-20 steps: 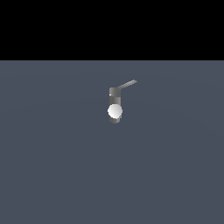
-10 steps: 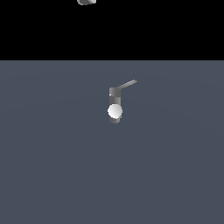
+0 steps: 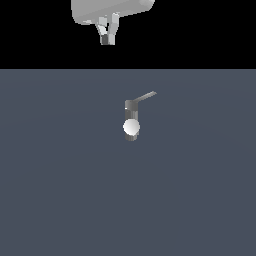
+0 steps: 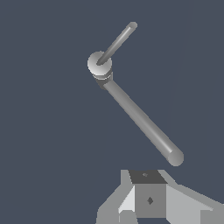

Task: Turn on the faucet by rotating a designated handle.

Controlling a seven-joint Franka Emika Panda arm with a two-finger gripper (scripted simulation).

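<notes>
Hanging high above the far edge of the flat blue-grey bench (image 3: 60, 190), the pale grey two-fingered tool (image 3: 107, 34) holds nothing, its fingers drawn narrow with only a slim gap between them. The small dark-grey upright cylinder faucet (image 3: 131, 107) stands on the bench's middle, nearer its far edge, a long round-ended spout on its front. Its thin, flat, light-grey straight lever handle (image 3: 146, 96) sticks out from the top towards the exterior view's right. Tool and handle are well apart, with nothing between them.
</notes>
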